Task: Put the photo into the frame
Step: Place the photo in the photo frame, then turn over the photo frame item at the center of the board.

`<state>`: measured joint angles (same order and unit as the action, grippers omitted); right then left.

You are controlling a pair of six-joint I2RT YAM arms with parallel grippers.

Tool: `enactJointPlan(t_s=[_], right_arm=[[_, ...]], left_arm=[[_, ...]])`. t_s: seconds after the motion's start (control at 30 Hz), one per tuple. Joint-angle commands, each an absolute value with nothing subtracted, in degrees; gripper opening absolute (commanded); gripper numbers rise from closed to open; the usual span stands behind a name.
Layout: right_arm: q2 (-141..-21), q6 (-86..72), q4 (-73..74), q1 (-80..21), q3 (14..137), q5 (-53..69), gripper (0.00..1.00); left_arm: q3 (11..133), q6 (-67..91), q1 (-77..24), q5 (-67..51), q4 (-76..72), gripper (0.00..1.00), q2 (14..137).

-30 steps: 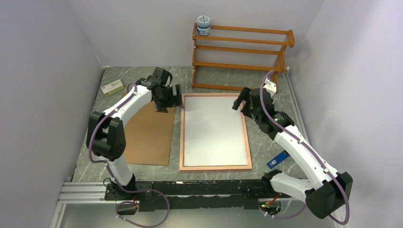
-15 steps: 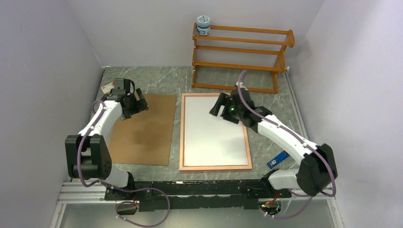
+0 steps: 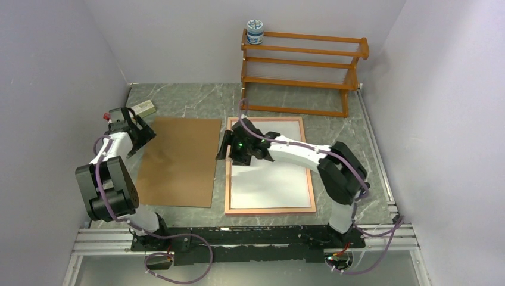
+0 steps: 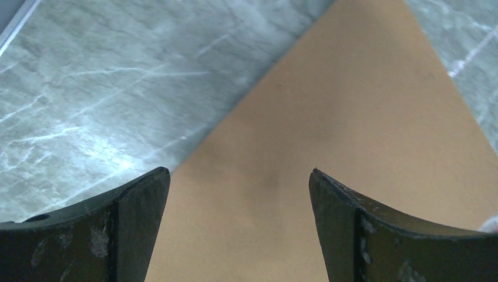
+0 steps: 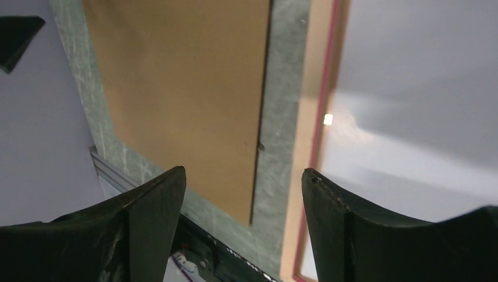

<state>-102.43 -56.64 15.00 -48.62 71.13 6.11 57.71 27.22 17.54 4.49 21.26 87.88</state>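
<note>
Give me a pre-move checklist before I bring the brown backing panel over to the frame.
1. Left fingers open and empty: ok.
2. Right fingers open and empty: ok.
3. Photo inside the frame, white back up: ok.
4. Photo seated flat in the frame: cannot tell.
5. Brown panel lying flat beside the frame, not overlapping it: ok.
6. Frame clear of arms: not ok; the right arm reaches across its far left part.
</note>
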Motion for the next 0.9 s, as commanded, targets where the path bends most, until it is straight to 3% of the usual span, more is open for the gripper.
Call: enactJointPlan(t_s=[0.0,0.33,0.5,0.7,0.87], right_arm=[[-108.29,-59.91,13.51,-50.03,78.97,5.26,0.75],[-119.4,-61.94,17.53,-51.3,90.35,2.69,0.73],[-123.36,-61.99,21.55,-52.43,95.34,-1.97,0.7],[-126.49,-63.81,27.24,-52.63,98.89,-7.39,0.69],[-129.48,-62.99,26.07,-52.65,101.03,-2.57,0.69]], left_arm=[[54.64,27.68,21.17,2.07,12.7,0.94,89.73],[55.34,25.25,22.92,-3.79,11.64,0.9,98.02],[60.94,25.4,22.94,-3.19,24.95,0.81,100.9],[61.46,25.85,22.94,-9.07,26.83,0.73,100.95],[60.84,27.37,22.94,-13.93,26.39,0.66,101.38]])
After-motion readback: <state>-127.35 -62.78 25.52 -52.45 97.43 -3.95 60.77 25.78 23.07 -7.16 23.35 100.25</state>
